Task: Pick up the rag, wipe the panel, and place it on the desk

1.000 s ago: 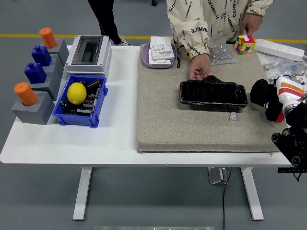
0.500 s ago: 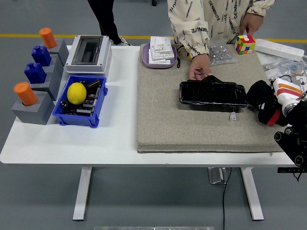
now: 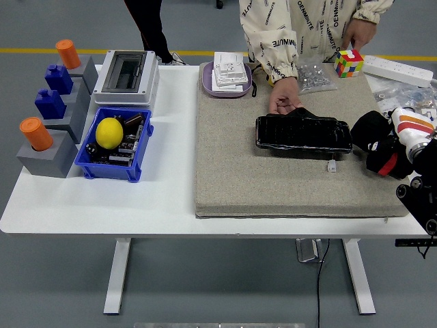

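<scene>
Robot's right hand (image 3: 379, 145), fingers closed around a soft, limp black rag (image 3: 369, 130), nears the glossy panel (image 3: 303, 133) a person's hand (image 3: 283, 96) steadies.

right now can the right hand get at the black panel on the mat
Probably yes. The right hand sits just off the black panel's right end with nothing between them. A person's hand rests at the panel's far left edge, clear of that approach.
</scene>
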`<move>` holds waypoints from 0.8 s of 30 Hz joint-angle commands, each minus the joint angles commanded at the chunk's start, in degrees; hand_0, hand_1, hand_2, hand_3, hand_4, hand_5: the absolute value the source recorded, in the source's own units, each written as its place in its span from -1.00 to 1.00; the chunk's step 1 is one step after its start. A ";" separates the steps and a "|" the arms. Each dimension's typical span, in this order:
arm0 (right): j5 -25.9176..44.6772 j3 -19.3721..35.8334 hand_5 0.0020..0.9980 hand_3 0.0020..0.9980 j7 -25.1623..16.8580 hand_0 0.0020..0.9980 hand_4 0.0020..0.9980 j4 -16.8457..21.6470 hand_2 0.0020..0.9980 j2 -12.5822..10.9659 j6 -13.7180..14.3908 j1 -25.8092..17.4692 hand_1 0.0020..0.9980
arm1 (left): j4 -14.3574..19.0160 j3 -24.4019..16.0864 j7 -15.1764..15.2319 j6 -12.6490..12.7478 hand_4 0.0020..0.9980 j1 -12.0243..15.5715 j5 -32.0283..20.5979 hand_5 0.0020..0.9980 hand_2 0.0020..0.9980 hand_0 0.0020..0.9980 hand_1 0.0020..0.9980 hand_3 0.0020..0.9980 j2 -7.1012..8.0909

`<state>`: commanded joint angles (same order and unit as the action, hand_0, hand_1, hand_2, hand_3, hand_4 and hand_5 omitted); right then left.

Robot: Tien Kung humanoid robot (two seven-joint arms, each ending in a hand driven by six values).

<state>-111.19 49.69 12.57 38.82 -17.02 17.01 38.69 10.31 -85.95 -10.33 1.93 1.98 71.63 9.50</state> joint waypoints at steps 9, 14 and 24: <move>-0.46 -0.06 -0.38 0.00 -0.39 -0.05 1.00 0.76 0.10 -0.61 -1.98 0.38 0.00 | 0.00 -0.25 -0.02 0.02 0.19 -0.08 0.12 -0.07 0.47 0.29 0.39 0.13 0.00; -0.60 0.14 -0.33 0.03 -0.49 0.01 1.00 1.10 0.16 -1.04 -2.86 0.57 0.05 | 0.00 -0.33 -0.01 0.01 0.19 -0.07 0.11 -0.07 0.47 0.29 0.39 0.13 -0.03; -0.83 0.20 -0.30 0.06 -0.16 0.07 1.00 2.29 0.21 -2.08 -4.73 0.92 0.07 | 0.00 -0.43 0.02 0.02 0.19 -0.22 0.18 -0.06 0.47 0.29 0.39 0.13 0.00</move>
<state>-112.02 49.89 12.41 41.11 -19.09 12.27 39.61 10.31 -86.38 -10.31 1.94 1.76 71.81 9.50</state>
